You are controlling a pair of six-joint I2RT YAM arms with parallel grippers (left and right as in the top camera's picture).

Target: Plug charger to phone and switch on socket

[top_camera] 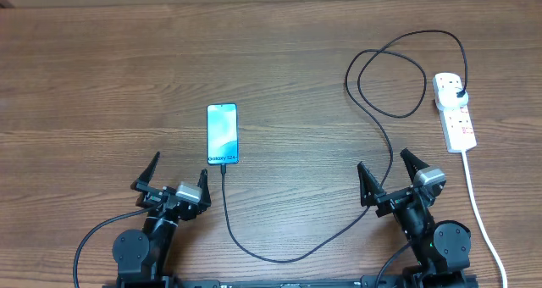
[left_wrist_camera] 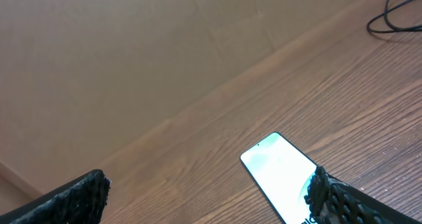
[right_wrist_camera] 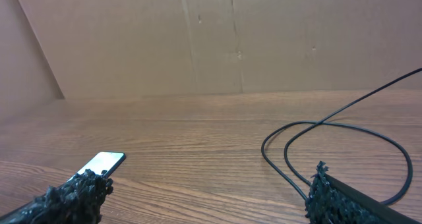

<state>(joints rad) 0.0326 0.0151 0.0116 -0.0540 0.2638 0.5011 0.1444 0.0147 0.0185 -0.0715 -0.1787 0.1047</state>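
Note:
The phone (top_camera: 222, 134) lies flat on the table with its light-blue screen up; it also shows in the left wrist view (left_wrist_camera: 277, 168) and the right wrist view (right_wrist_camera: 102, 163). The charger cable (top_camera: 279, 256) runs from the phone's near edge, curves right, loops at the back (right_wrist_camera: 330, 128) and ends in a black plug (top_camera: 458, 94) sitting in the white socket (top_camera: 455, 112). My left gripper (top_camera: 179, 171) is open just near-left of the phone, holding nothing (left_wrist_camera: 211, 194). My right gripper (top_camera: 383, 163) is open beside the cable, also holding nothing (right_wrist_camera: 204, 191).
A thick white cord (top_camera: 480, 207) leaves the socket toward the near right edge, passing right of my right arm. A brown cardboard wall (right_wrist_camera: 211, 39) stands behind the table's far edge.

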